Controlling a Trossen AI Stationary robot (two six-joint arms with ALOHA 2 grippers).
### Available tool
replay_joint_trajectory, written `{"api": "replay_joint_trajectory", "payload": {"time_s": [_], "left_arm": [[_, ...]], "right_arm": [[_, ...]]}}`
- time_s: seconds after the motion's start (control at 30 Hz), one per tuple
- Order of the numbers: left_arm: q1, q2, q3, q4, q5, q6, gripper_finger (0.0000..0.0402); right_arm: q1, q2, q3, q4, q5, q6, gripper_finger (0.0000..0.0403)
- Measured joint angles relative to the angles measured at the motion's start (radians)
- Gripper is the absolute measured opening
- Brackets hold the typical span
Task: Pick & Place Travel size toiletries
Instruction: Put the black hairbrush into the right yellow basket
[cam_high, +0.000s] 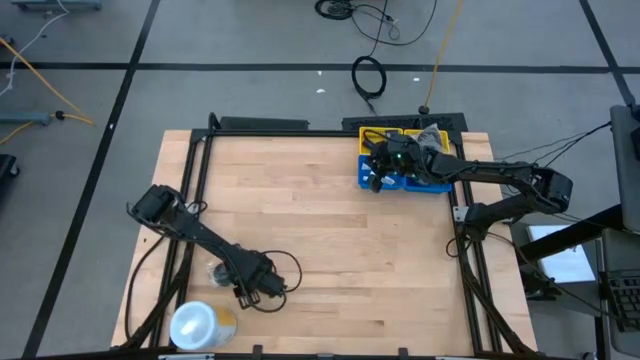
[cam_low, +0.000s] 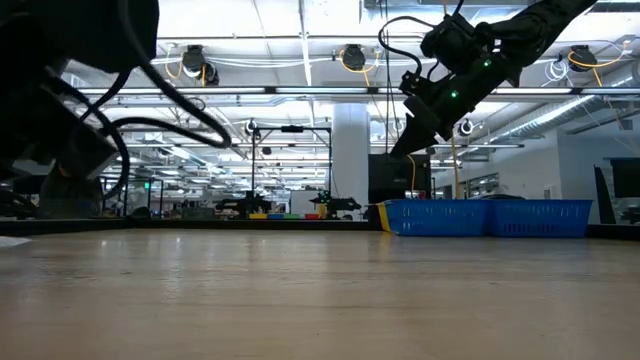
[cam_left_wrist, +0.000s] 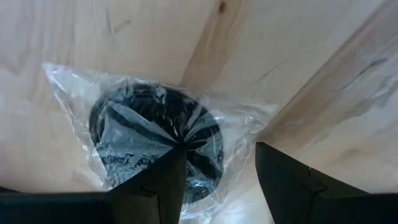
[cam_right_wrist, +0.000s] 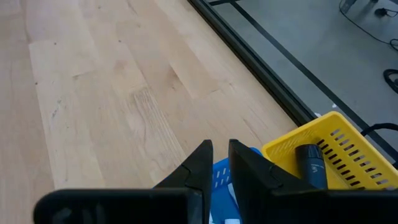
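Note:
A dark grey round flat piece (cam_left_wrist: 149, 134) in crinkled clear wrap lies flat on the wooden table near its front left; in the high view it shows beside my left arm (cam_high: 218, 272). My left gripper (cam_left_wrist: 221, 152) (cam_high: 243, 286) hangs open just over it, pointing steeply down. One finger stands over the wrap and the other over bare wood. My right gripper (cam_right_wrist: 221, 146) (cam_high: 373, 176) is held above the blue bin (cam_high: 425, 184) at the far right, its fingers nearly together with nothing between them. A dark tube (cam_right_wrist: 309, 163) lies in the yellow bin (cam_right_wrist: 339, 140). My left gripper's one finger (cam_left_wrist: 165, 180) overlaps the near part of the clear wrap (cam_left_wrist: 205, 186) from above. Whether it touches the wrap I cannot tell. The other finger stands off over the wood.
A large white-and-yellow roll (cam_high: 200, 323) stands at the table's front left corner, close to my left arm. Black frame rails (cam_high: 195, 160) run along the table's sides. In the low view the blue bin (cam_low: 490, 215) sits at the far right. The table's middle is bare wood.

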Motion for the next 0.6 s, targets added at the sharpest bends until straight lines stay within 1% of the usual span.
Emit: {"api": "replay_joint_trajectory", "payload": {"time_s": [0.2, 0.27, 0.37, 0.53, 0.57, 0.6], "left_arm": [[-0.006, 0.03, 0.002, -0.004, -0.002, 0.023, 0.0189], [-0.006, 0.031, 0.002, -0.005, -0.003, 0.023, 0.0179], [-0.006, 0.031, 0.001, -0.009, -0.02, 0.02, 0.0138], [-0.001, 0.03, 0.0, -0.034, -0.035, 0.038, 0.0029], [0.001, 0.03, 0.0, -0.04, -0.035, 0.039, 0.0015], [0.004, 0.03, 0.0, -0.049, -0.038, 0.037, 0.001]], "right_arm": [[0.0, 0.0, -0.002, 0.003, 0.0, 0.003, 0.0047], [0.0, 0.0, -0.01, 0.011, 0.0, 0.003, 0.0048], [0.0, 0.0, -0.021, 0.01, 0.0, 0.003, 0.0047], [0.0, 0.0, -0.033, 0.018, 0.0, 0.003, 0.0047], [0.0, 0.0, -0.033, 0.023, 0.0, 0.003, 0.0047], [0.0, 0.0, -0.033, 0.03, 0.0, 0.003, 0.0048]]}}
